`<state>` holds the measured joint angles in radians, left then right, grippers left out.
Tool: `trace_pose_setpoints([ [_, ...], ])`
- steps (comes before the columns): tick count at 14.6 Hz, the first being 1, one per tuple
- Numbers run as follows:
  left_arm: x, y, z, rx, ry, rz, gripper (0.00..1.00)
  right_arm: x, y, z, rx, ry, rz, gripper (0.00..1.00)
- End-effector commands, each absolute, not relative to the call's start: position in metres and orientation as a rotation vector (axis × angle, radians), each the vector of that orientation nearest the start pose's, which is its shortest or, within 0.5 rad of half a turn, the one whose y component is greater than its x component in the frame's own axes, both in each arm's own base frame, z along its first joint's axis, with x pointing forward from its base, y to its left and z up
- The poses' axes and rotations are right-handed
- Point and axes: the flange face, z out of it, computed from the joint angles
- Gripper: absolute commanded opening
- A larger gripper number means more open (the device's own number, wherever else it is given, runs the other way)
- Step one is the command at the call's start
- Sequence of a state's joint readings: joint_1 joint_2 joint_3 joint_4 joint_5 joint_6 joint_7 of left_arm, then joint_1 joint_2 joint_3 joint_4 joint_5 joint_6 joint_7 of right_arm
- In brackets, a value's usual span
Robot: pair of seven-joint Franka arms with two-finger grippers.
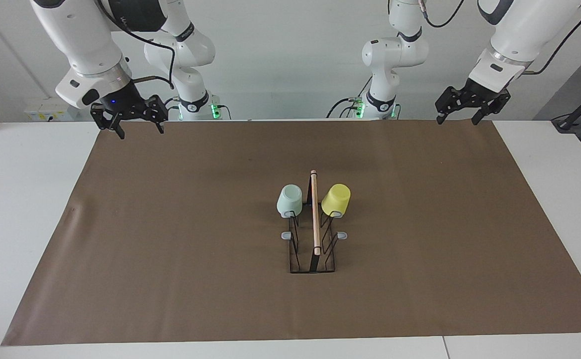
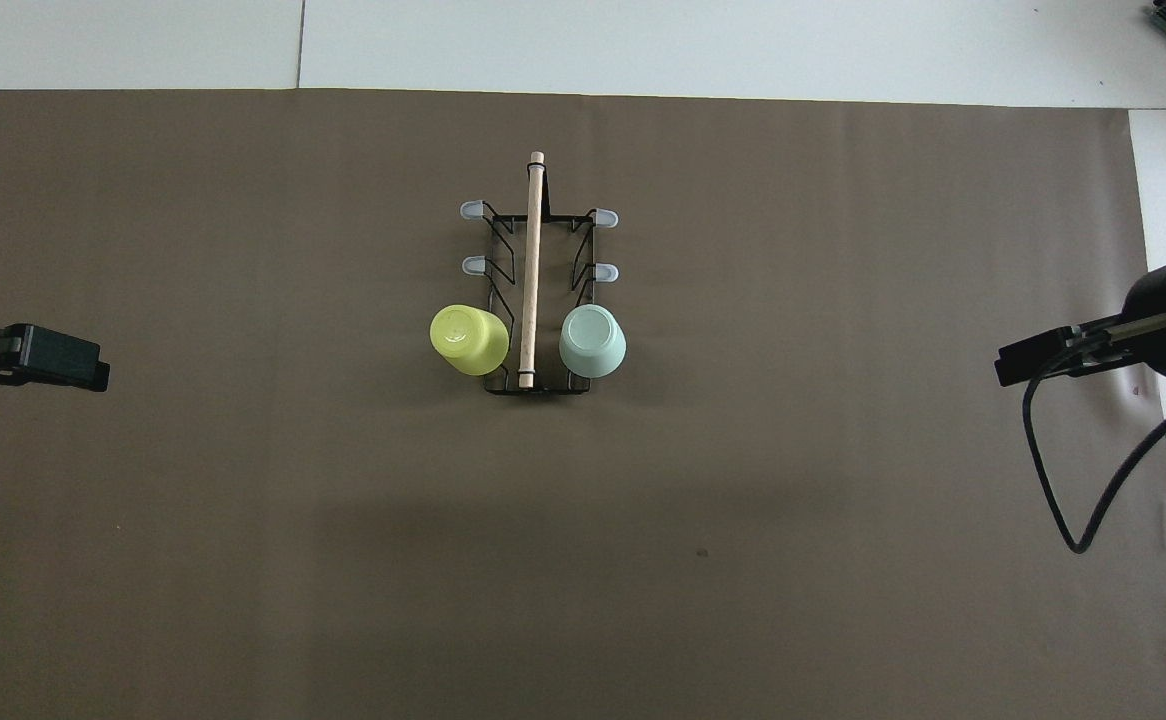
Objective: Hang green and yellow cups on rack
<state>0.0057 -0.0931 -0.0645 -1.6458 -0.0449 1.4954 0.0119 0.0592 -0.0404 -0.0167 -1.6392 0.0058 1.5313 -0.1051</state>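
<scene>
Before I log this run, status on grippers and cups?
Left gripper and right gripper open, empty, raised at the mat's sides. Green cup and yellow cup hung mouth-down on rack. Nothing in the way.

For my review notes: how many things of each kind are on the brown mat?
Cups: 2, green cup and yellow cup, each upside down on a prong
Rack: 1
Total: 3
</scene>
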Motion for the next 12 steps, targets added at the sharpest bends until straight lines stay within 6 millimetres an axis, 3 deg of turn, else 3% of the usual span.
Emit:
trace_pose_setpoints([
  [1,0.514,-0.035,0.634,-3.162,0.128,0.079,1.0,0.539,0.022,0.613,-3.147,-0.207,0.117,1.0],
  [5,0.514,-0.033,0.635,-3.162,0.123,0.074,1.0,0.54,0.025,0.61,-3.147,-0.21,0.126,1.0],
  [12,0.515,-0.035,0.634,-3.162,0.132,0.076,1.0,0.54,0.015,0.605,-3.132,-0.185,0.135,1.0],
])
